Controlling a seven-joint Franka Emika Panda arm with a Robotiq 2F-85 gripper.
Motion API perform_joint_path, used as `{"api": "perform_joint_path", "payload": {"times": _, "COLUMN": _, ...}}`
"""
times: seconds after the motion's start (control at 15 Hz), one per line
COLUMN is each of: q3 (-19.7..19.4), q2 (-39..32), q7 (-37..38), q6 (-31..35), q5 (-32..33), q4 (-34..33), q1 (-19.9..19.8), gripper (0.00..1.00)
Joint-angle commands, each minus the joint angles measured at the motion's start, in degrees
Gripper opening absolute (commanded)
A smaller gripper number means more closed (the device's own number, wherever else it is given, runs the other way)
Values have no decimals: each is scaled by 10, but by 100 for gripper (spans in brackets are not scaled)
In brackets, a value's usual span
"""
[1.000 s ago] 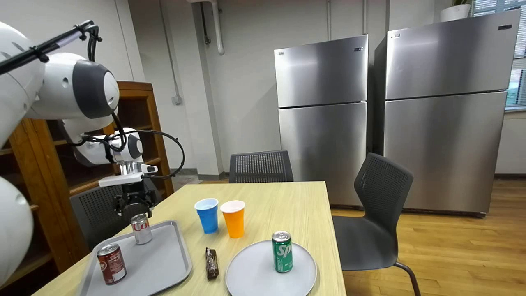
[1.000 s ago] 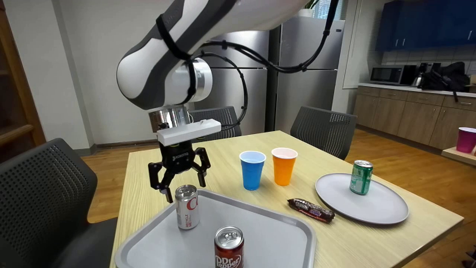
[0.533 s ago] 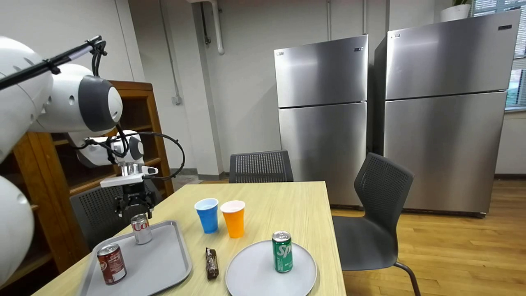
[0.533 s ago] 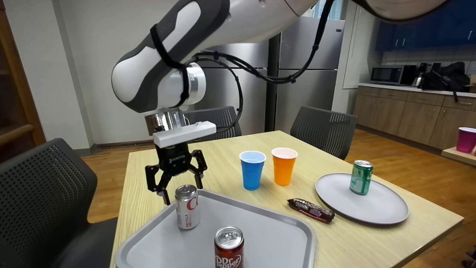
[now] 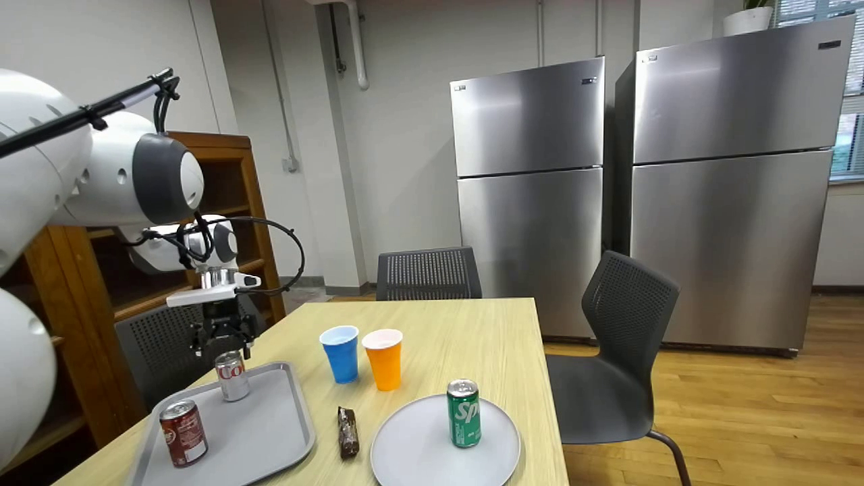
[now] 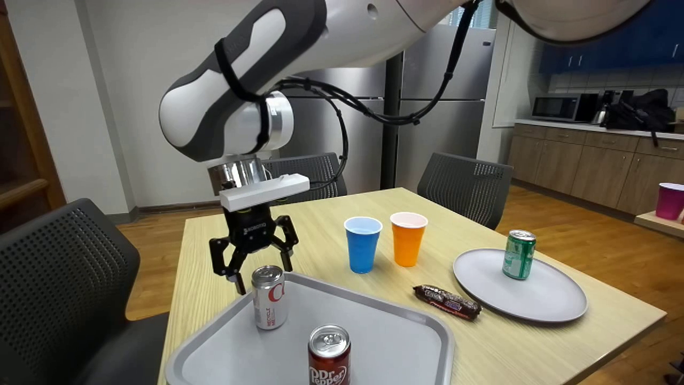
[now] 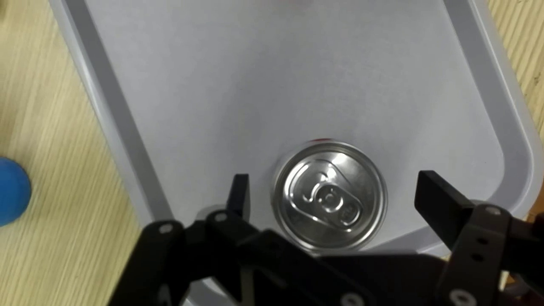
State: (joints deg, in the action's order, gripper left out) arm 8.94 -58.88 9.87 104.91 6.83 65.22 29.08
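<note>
Steel refrigerators [image 5: 530, 243] — pale wall [image 5: 398, 148] behind

In both exterior views, the tray [image 6: 379, 331] sits on the left of the tabletop [image 6: 320, 240] and the plate [image 6: 550, 291] on the right, with the bar [image 6: 448, 302] lying between them. On the tray, the Coke [image 6: 269, 298] stands toward the far end, the Dr Pepper [image 6: 329, 358] nearer the camera. The wrist view shows the jaws to either side of the Coke, a gap each side. The Sprite [image 6: 519, 254] stands on the plate. Behind the bar stand the left cup [image 6: 363, 245] and, beside it, the right cup [image 6: 409, 239]. In an exterior view, a rear chair [image 5: 430, 273] stands behind the tabletop, a side chair [image 5: 628, 324] at its right edge, and two fridges [image 5: 530, 216] side by side beyond.
</note>
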Motion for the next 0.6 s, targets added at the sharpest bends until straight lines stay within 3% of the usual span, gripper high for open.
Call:
{"api": "perform_joint_path", "payload": {"times": 0.0, "q3": -3, "q2": -18, "q7": -9, "q6": -32, "q5": 4, "q4": -38, "q1": 7, "gripper": 100}}
{"api": "perform_joint_path", "payload": {"times": 0.07, "q3": -4, "q2": -19, "q7": -9, "q6": -33, "q5": 4, "q4": -39, "q1": 7, "gripper": 100}}
{"api": "perform_joint_path", "payload": {"times": 0.2, "q3": -4, "q2": -21, "q7": -9, "q6": -36, "q5": 4, "q4": -43, "q1": 7, "gripper": 74}}
{"api": "perform_joint_path", "payload": {"times": 0.4, "q3": -4, "q2": -23, "q7": -9, "q6": -39, "q5": 4, "q4": -47, "q1": 7, "gripper": 49}}
{"api": "perform_joint_path", "payload": {"times": 0.53, "q3": -2, "q2": -17, "q7": -8, "q6": -37, "q5": 5, "q4": -39, "q1": 3, "gripper": 38}}
